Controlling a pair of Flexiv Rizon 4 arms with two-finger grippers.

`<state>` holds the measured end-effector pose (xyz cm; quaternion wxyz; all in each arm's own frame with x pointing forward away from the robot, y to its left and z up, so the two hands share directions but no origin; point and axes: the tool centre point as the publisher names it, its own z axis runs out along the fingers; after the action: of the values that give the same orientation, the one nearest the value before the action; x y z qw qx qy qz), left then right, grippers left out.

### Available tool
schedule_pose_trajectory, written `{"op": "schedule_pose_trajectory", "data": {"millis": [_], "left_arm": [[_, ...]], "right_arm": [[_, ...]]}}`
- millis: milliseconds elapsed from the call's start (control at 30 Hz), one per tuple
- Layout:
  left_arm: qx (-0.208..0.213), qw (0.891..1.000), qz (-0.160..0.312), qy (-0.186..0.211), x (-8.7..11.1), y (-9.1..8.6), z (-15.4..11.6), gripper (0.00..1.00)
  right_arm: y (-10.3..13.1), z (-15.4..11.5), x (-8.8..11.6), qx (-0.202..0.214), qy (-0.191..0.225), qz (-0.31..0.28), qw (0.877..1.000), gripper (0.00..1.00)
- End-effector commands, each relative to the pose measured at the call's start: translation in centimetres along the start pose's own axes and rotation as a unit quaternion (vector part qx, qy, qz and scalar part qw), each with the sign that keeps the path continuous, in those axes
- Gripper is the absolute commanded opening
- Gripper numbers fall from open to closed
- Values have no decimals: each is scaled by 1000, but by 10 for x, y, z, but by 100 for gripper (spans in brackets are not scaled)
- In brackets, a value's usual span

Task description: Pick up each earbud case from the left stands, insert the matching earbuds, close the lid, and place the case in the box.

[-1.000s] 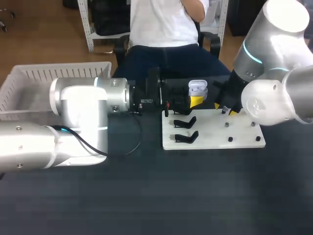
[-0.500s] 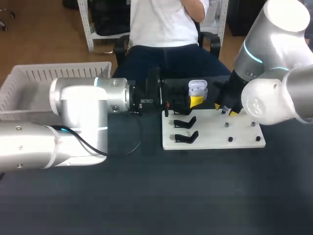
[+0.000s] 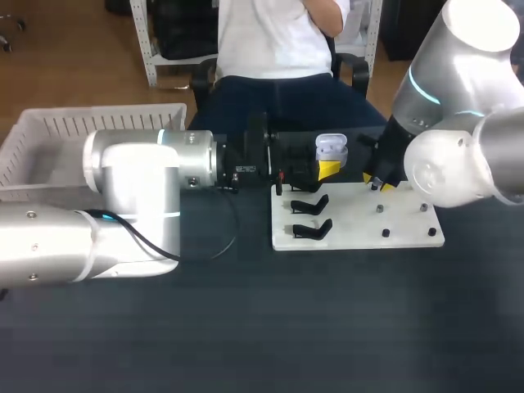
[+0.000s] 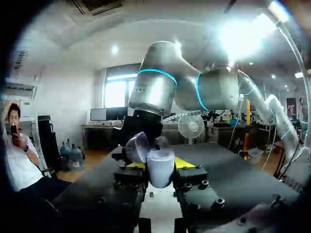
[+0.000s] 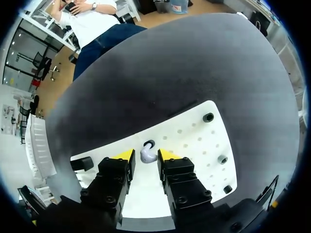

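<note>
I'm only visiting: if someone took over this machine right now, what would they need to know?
Left gripper: shut on the earbud case, lid open.
Right gripper: open over the white board, an earbud between its fingers, not yet gripped.
Done: case picked up.
Left: insert the earbuds, close the lid, place the case in the box.

Silver rounded arms, cyan ring lights, black cable; black screw-studded tool, yellow tips.

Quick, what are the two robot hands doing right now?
Left gripper: shut on the open earbud case.
Right gripper: open, earbud between its fingers.
</note>
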<state>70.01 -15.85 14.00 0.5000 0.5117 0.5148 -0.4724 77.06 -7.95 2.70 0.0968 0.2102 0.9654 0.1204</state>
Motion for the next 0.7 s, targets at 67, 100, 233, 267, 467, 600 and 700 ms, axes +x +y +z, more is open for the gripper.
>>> {"op": "schedule_pose_trajectory", "data": {"millis": [67,100,233,267,467,600,700], "left_arm": [[-3,1000,2,-3,1,-1,0,0],[-3,1000,2,-3,1,-1,0,0],[-3,1000,2,-3,1,-1,0,0],[-3,1000,2,-3,1,-1,0,0],[-3,1000,2,-3,1,-1,0,0],[-3,1000,2,-3,1,-1,0,0],[-3,1000,2,-3,1,-1,0,0]], "right_arm": [[1,1,1,1,1,1,1000,18],[1,2,2,1,1,2,1000,15],[1,3,2,1,3,3,1000,0],[1,3,2,2,3,3,1000,0],[1,2,1,4,3,4,1000,0],[2,-7,1,4,1,3,1000,0],[1,-17,1,1,-6,2,1000,0]]}}
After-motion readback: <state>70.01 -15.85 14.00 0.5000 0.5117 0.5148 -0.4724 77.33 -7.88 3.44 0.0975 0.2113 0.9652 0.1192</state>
